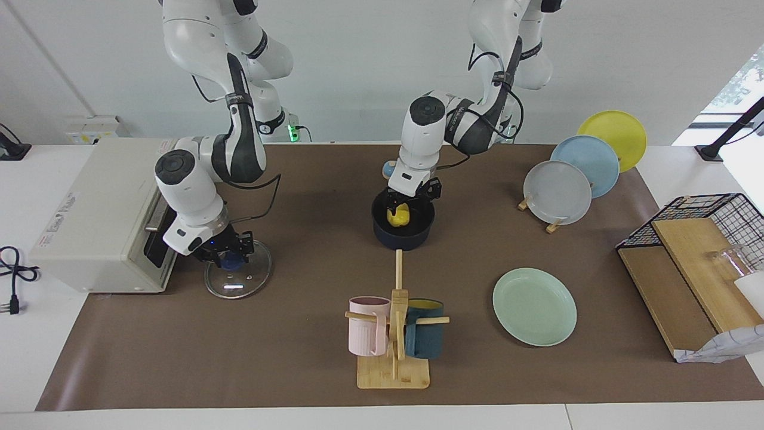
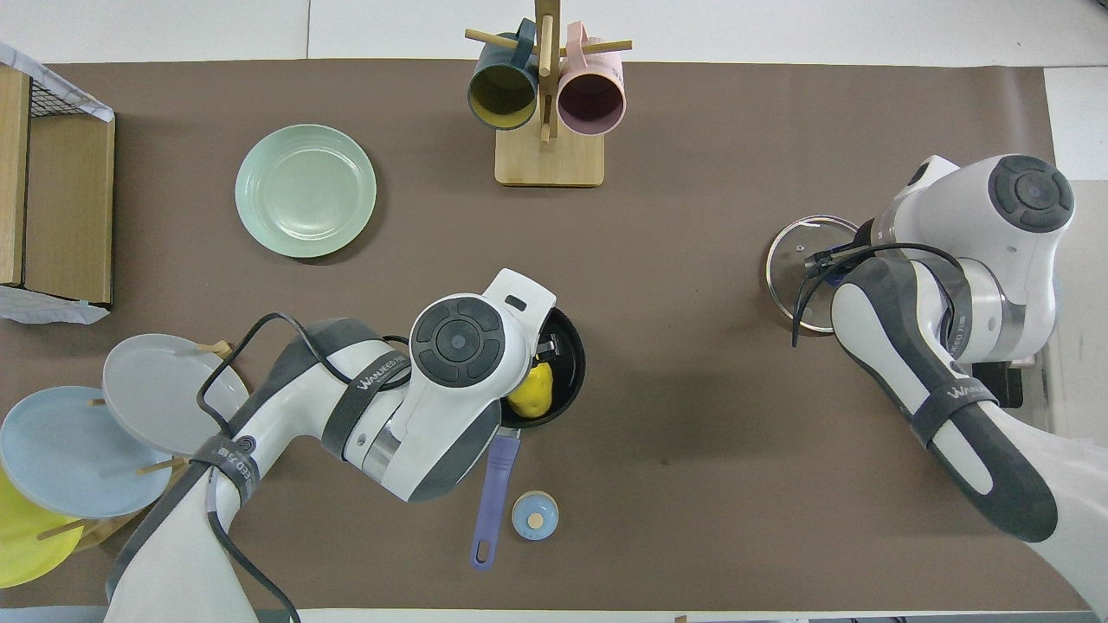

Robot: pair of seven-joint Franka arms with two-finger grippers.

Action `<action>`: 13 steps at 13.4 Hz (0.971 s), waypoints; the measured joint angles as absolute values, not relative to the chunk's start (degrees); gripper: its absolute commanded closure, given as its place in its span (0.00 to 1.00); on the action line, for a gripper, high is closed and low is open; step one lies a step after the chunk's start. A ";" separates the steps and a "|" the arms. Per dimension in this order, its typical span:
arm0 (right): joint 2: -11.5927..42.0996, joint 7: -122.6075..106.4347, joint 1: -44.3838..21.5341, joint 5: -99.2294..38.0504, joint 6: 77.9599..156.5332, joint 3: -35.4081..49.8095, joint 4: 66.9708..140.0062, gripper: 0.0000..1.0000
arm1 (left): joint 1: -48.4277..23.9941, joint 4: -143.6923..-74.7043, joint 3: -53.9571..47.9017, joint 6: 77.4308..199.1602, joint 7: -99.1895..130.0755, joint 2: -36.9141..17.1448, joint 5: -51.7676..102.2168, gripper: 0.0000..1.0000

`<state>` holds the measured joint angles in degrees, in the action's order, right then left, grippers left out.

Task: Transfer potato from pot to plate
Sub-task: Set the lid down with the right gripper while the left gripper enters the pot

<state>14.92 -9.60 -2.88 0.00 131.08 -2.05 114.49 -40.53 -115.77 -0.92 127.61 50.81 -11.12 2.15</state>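
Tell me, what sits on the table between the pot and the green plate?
Nothing: between the pot and the plate only bare brown mat shows, in both views.

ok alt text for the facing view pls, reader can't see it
The left arm's open end effector reaches down into the dark blue pot around the yellow potato, mid-table. The empty mint-green plate lies farther from the robots, toward the left arm's end. The right end effector is shut on the blue knob of a glass lid beside a toaster oven.

Yellow potato (image 1: pixel 398 216) lies in the navy pot (image 1: pixel 403 234); mint plate (image 1: pixel 534 306) sits apart.
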 measured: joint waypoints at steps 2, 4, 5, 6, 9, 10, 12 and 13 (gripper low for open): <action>14.93 -9.60 -2.91 -0.01 131.14 -2.03 114.90 0.08 | -40.98 -115.94 -0.91 128.65 53.05 -12.33 2.15 0.00; 14.92 -9.60 -2.96 -0.01 131.18 -2.02 115.00 0.00 | -41.05 -115.96 -0.92 128.70 54.06 -12.65 2.15 0.00; 14.88 -9.60 -3.04 -0.01 131.18 -2.02 114.86 0.00 | -41.11 -116.03 -0.95 128.70 54.14 -12.65 2.15 0.00; 14.74 -9.60 -3.16 -0.02 130.97 -1.99 114.47 0.00 | -41.46 -116.30 -0.96 128.70 54.28 -12.65 2.16 0.00; 13.02 -8.99 -3.48 -0.02 120.82 -1.72 108.48 0.00 | -42.65 -117.35 -1.02 128.72 56.16 -12.74 2.18 0.00; 11.90 -8.69 -3.48 -0.02 114.87 -1.73 104.78 0.00 | -43.12 -117.42 -1.01 128.73 56.46 -12.77 2.19 0.00; 9.40 -8.48 -3.37 0.03 102.06 -1.91 96.71 0.00 | -43.50 -117.46 -1.04 128.97 56.88 -12.81 2.52 0.00; 8.28 -8.48 -3.30 0.32 97.17 -2.09 93.26 0.00 | -43.50 -117.50 -1.02 129.63 56.89 -12.82 2.66 0.00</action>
